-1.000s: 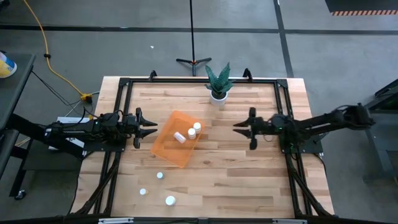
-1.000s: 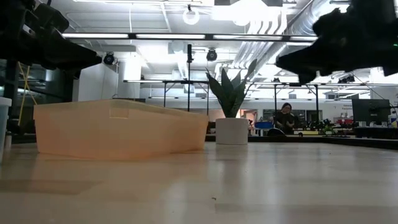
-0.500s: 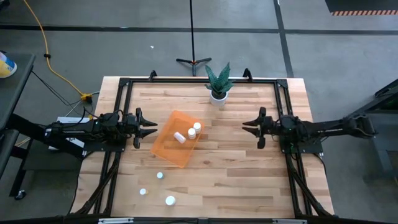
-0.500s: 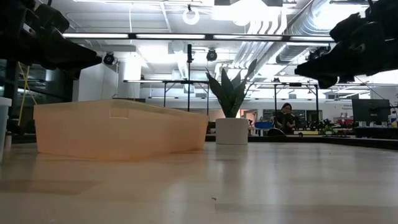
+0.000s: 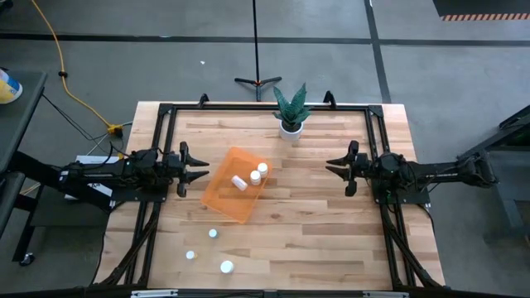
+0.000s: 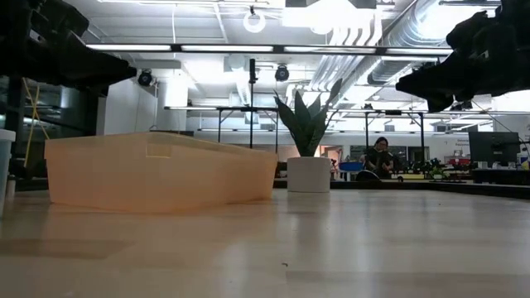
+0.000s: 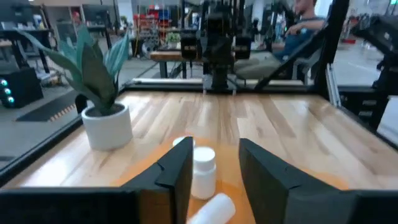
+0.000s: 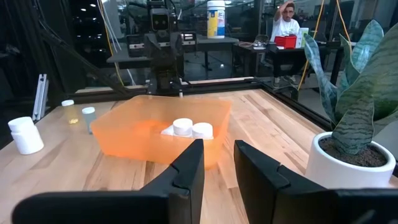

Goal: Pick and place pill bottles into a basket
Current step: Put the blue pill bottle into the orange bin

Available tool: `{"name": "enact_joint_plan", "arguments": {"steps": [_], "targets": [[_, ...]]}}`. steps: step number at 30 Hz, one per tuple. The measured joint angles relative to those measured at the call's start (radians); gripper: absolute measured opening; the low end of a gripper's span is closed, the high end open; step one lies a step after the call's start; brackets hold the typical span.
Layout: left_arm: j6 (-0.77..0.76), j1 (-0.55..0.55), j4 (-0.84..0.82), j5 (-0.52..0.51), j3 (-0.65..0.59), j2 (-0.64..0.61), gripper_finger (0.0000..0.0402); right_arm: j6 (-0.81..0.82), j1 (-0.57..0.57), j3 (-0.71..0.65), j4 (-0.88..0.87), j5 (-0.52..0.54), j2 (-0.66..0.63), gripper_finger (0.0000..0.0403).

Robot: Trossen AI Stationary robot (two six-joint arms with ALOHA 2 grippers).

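Holding three pill bottles (image 5: 252,175), orange basket (image 5: 225,197), both grippers apart

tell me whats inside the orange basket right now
The basket holds three white pill bottles at its end nearest the plant: two upright, one lying on its side. The rest of its floor shows bare. The low view shows only its wall, hiding the contents.

The basket (image 5: 235,185) is translucent orange. The pill bottles (image 5: 257,172) are white with white caps. The table (image 5: 315,232) is pale wood with plank stripes. The plant (image 5: 291,103) at the far edge has green banded leaves in a white pot (image 5: 290,129). Both arms are black.
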Motion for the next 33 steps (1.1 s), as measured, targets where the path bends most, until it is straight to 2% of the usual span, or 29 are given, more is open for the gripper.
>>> {"name": "enact_joint_plan", "arguments": {"steps": [6, 11, 15, 17, 24, 30, 33], "targets": [[-0.027, 0.000, 0.159, 0.022, 0.002, 0.000, 0.0250, 0.000, 0.000, 0.000, 0.000, 0.044, 0.000, 0.0078], [-0.086, 0.000, 0.238, 0.184, 0.003, 0.000, 0.0293, 0.000, 0.000, 0.000, -0.002, 0.065, 0.000, 0.0081], [-0.066, -0.001, 0.254, 0.300, 0.003, 0.003, 0.0297, 0.000, 0.000, -0.001, 0.002, 0.066, 0.000, 0.0079], [-0.045, -0.012, 0.266, 0.323, 0.003, 0.022, 0.0293, -0.002, 0.000, -0.001, 0.012, 0.066, 0.000, 0.0079], [0.032, -0.099, 0.457, 0.293, 0.009, 0.143, 0.0270, -0.004, 0.000, -0.001, 0.015, 0.066, 0.001, 0.0082], [0.031, -0.176, 0.342, 0.220, 0.109, 0.288, 0.0260, -0.005, 0.000, -0.001, 0.015, 0.066, 0.001, 0.0083], [0.029, -0.230, 0.290, 0.219, 0.187, 0.376, 0.0259, -0.007, 0.000, -0.001, 0.015, 0.066, 0.001, 0.0083]]}}
